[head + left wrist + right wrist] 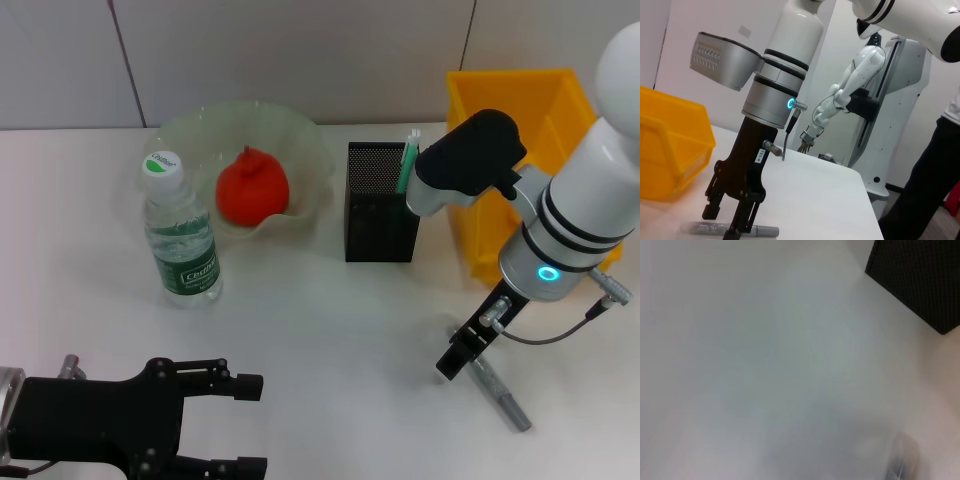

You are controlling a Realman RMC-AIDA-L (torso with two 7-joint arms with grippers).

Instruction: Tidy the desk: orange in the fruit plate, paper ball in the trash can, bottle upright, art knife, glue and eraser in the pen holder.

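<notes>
The orange (253, 187) lies in the glass fruit plate (310, 145). Left of it, the bottle (180, 235) stands upright. A green and white stick, probably the glue (408, 158), pokes out of the black mesh pen holder (381, 205). The grey art knife (503, 397) lies flat on the table, right of centre. My right gripper (457, 360) is down at the knife's far end. In the left wrist view the right gripper (726, 221) is open, one finger on each side of the art knife (767, 231). My left gripper (262, 425) is open and empty at the near left. Paper ball and eraser are out of view.
The yellow trash can (505, 95) stands at the back right, close behind the right arm. The pen holder (920, 285) is a short way from the right wrist. White table (330, 330) stretches between the two grippers.
</notes>
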